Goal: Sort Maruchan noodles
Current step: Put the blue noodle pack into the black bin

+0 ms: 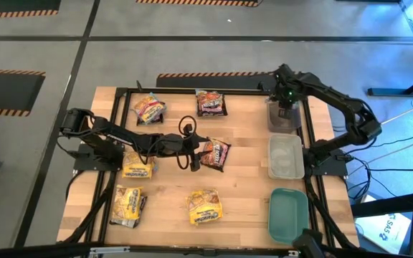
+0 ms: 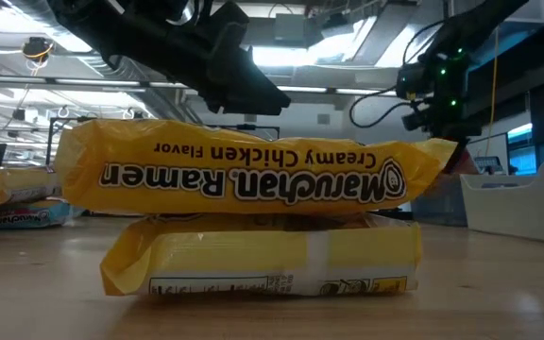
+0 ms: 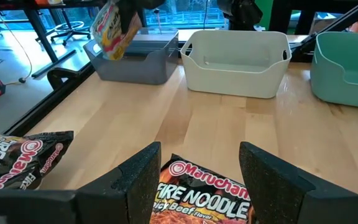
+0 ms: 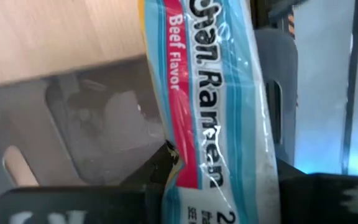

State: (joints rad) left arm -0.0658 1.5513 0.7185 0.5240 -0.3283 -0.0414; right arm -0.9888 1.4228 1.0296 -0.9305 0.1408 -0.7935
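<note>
Right gripper (image 4: 213, 186) pinching a Beef Flavor ramen packet (image 4: 219, 93), hanging right over the grey bin (image 1: 282, 115) at the far right of the table (image 1: 249, 186). Left gripper (image 3: 197, 180) half open, hovering well above a Fire Noodle packet (image 3: 204, 199) mid-table. Second Fire Noodle packet (image 1: 211, 103) near the far edge. Yellow Creamy Chicken packets (image 2: 253, 179) stacked at the front edge. White bin (image 1: 285, 156) and teal bin (image 1: 288, 213) lined up beside the grey one.

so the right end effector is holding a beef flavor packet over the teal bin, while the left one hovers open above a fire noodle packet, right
Not quite. The right end effector holds the beef flavor packet over the grey bin, not the teal bin; the high view shows this. The left end effector does hover open above a fire noodle packet.
</note>
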